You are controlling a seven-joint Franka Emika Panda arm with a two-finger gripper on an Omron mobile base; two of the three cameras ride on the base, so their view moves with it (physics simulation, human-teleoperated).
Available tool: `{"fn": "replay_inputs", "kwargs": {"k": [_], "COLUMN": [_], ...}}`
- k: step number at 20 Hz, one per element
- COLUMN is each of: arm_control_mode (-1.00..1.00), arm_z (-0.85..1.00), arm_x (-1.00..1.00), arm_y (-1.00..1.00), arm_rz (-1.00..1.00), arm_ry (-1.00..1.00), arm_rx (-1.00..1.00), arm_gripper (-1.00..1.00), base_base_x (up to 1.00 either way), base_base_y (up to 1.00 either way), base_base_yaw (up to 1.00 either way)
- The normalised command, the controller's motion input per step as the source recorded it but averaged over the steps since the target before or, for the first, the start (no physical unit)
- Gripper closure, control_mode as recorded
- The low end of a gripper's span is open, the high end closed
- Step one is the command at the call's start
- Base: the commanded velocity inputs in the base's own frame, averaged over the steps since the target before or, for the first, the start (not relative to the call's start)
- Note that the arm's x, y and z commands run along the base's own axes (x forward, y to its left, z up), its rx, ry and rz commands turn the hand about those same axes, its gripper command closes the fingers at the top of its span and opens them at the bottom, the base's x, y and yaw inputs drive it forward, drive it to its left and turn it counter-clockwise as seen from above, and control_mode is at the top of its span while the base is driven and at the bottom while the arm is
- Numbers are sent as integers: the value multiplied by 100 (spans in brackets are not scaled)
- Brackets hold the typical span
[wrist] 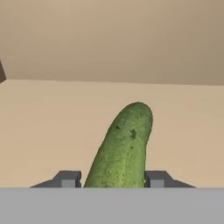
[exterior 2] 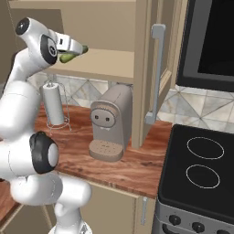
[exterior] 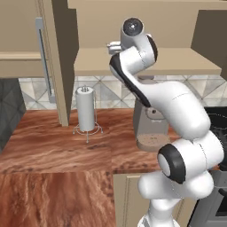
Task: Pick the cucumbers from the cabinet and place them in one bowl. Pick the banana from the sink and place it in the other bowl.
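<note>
End effector (exterior 2: pixel 81 49): fingers closed on both sides of one cucumber (wrist: pixel 124 146), holding it.
Cucumber place: in the grip at the cabinet shelf (exterior 2: pixel 109 64), pointing far inward.
Reason: probably side grip, for pulling it out.

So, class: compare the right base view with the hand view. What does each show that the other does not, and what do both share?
The right base view alone shows the coffee machine, the paper towel holder, the stove and the cabinet door's bar handle. The hand view alone shows the hand's two dark fingertips flanking the cucumber at its near end. Both share the cucumber between the fingers of the hand and the tan cabinet shelf.
</note>
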Motion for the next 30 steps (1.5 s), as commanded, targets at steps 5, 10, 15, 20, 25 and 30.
{"fn": "replay_inputs", "kwargs": {"k": [5, 10, 15, 20, 25, 30], "arm_control_mode": [-100, -100, -100, -100, -100, -100], "arm_z": [-6, -10, -10, -15, -26, -30], "arm_x": [-100, -100, -100, -100, -100, -100], "arm_y": [-24, -29, -21, -11, -3, -4], "arm_rz": [0, 0, 0, 0, 0, 0], "arm_ry": [0, 0, 0, 0, 2, 5], "arm_rx": [1, 0, 0, 0, 0, 0], "arm_gripper": [100, 100, 100, 100, 100, 100], "base_base_x": [0, 0, 0, 0, 0, 0], "base_base_y": [0, 0, 0, 0, 0, 0], "base_base_yaw": [0, 0, 0, 0, 0, 0]}}
